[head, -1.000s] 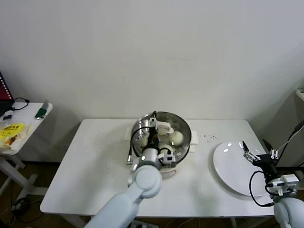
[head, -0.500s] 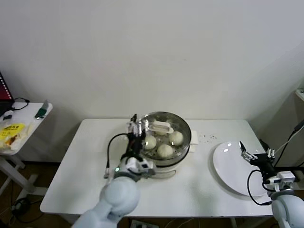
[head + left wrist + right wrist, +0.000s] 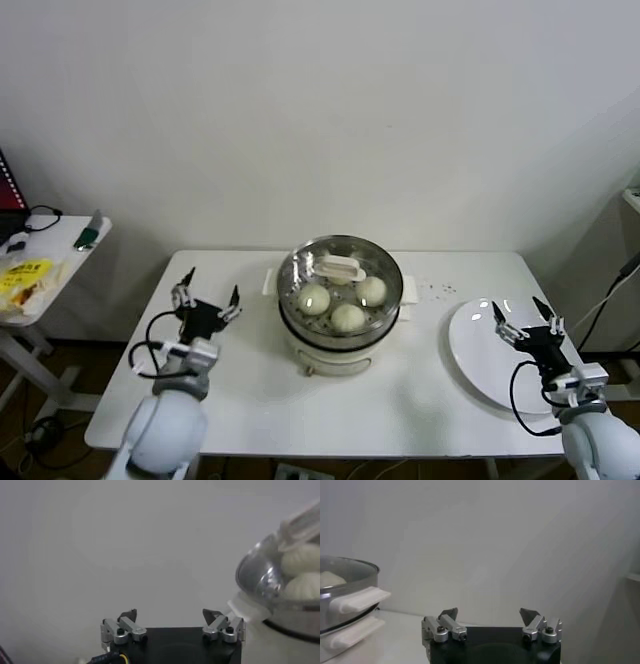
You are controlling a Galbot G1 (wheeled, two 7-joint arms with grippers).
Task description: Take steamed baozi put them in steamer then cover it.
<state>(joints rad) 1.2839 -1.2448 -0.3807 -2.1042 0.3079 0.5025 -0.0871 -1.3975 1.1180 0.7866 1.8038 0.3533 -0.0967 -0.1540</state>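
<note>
The steamer is a round, shiny steel basket on a white cooker base with white side handles. It stands upright near the back edge of the table, about midway along it. The cover, a clear glass lid with a metal rim and a small white rectangular handle, sits level on the steamer and closes it. Through the glass show cream-white, smooth round buns: three are plain to see, close together, and a fourth lies partly hidden under the lid's handle.
</note>
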